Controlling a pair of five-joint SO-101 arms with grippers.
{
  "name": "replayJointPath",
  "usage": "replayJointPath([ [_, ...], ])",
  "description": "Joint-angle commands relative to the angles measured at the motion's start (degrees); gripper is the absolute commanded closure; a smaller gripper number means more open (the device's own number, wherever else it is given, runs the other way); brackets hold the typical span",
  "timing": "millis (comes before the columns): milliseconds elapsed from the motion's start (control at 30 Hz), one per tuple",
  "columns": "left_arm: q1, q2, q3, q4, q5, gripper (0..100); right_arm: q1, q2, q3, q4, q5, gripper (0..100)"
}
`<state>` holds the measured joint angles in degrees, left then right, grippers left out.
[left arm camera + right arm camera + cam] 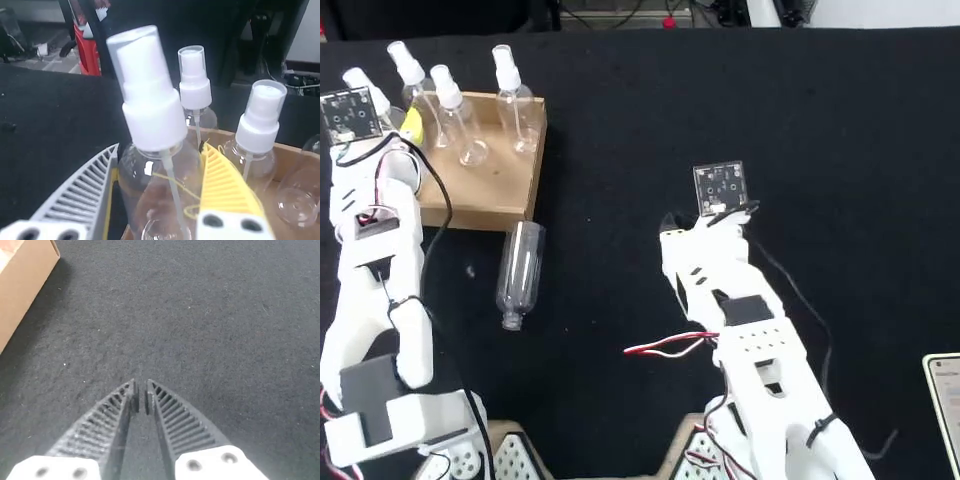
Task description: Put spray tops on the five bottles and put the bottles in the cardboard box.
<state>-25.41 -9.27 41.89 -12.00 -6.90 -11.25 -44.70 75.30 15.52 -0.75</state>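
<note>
The left gripper [162,150] clamped a capped bottle [146,112] at the cardboard box [490,195] — release seemed next — the right gripper [141,390] sat pinched together

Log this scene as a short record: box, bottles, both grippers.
cardboard box: far left on the table, open top
capped bottles: four, upright at the box
held bottle: one of the four, gripped by the left gripper at the box's left end
uncapped bottle: lying on the table just in front of the box, neck open
right gripper: shut, empty, above bare table
</note>
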Motion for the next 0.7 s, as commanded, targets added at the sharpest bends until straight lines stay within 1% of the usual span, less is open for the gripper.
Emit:
replayJointPath([
  [0, -0.1, -1.2, -2.0, 0.7, 0.4, 85, 1.1, 0.0, -0.5, -1.5, -0.2, 96.7],
  [167, -0.2, 2.1, -2.2, 0.7, 0.4, 84, 1.1, 0.0, -0.5, -1.5, -0.2, 96.7],
  [433, -0.7, 9.9, -8.4, 0.7, 0.4, 84, 1.1, 0.0, -0.5, -1.5, -0.2, 96.7],
  [667, -0.8, 11.8, -9.8, 0.7, -0.5, 84, 1.1, 0.0, -0.5, -1.5, -0.2, 96.7],
])
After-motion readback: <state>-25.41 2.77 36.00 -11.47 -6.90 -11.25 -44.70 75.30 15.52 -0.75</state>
